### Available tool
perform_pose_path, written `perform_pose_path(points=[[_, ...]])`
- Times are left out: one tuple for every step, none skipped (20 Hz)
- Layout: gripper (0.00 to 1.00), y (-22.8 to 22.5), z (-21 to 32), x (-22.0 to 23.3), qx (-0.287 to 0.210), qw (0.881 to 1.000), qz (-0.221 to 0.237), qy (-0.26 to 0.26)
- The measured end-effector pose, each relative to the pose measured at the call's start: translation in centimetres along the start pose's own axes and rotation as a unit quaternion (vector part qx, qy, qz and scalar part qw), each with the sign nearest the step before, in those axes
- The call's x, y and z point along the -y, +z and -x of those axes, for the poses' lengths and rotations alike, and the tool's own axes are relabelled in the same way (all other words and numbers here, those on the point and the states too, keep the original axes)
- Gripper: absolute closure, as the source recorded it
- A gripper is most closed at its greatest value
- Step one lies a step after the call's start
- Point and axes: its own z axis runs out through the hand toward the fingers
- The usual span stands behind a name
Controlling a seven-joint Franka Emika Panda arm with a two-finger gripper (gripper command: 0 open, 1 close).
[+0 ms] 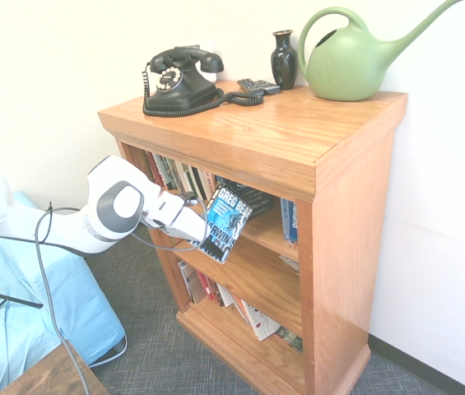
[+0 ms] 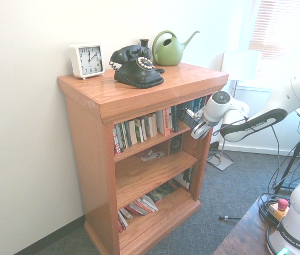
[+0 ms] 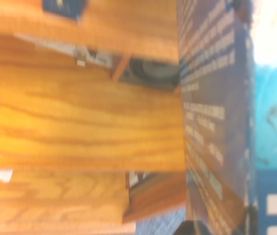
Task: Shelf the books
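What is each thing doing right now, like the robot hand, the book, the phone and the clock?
End effector: shut on the book.
Book: held tilted at the top shelf's front, not in yet.
Bookcase: open-fronted, books on its shelves.
Phone: handset on its cradle.
Clock: upright.
Watering can: upright.

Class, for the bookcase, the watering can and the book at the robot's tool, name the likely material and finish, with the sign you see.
Bookcase: wood or wood veneer, orange-brown, with visible grain and a soft gloss.
Watering can: probably plastic, a uniform matte green in one smooth moulded shape.
Book: paper with a glossy printed cover, probably a paperback; the tool holds it.
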Motion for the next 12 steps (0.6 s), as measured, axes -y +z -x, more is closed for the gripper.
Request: perform_pose_path(points=[[1.00, 0.1, -0.2, 0.3, -0.005, 1.000, 0.000, -0.002], [1.00, 0.2, -0.3, 0.4, -0.007, 1.000, 0.000, -0.003], [1.00, 0.4, -0.4, 0.6, -0.010, 1.000, 0.000, -0.004], [1.00, 0.7, -0.4, 0.9, -0.012, 1.000, 0.000, -0.005], [1.00, 1.0, -0.4, 1.1, -0.012, 1.000, 0.000, -0.007], [1.00, 1.3, -0.5, 1.4, -0.013, 1.000, 0.000, -0.009], [1.00, 1.7, -0.4, 1.8, -0.013, 1.000, 0.001, -0.012], [1.00, 2.1, -0.4, 2.1, -0.013, 1.000, 0.001, -0.014], [1.00, 2.4, -0.4, 2.5, -0.013, 1.000, 0.001, -0.014], [1.00, 2.6, -0.6, 2.9, -0.013, 1.000, 0.000, -0.014], [1.00, 2.8, -0.7, 3.1, -0.014, 1.000, -0.001, -0.014], [1.00, 3.1, -0.8, 3.4, -0.016, 1.000, 0.000, -0.015]])
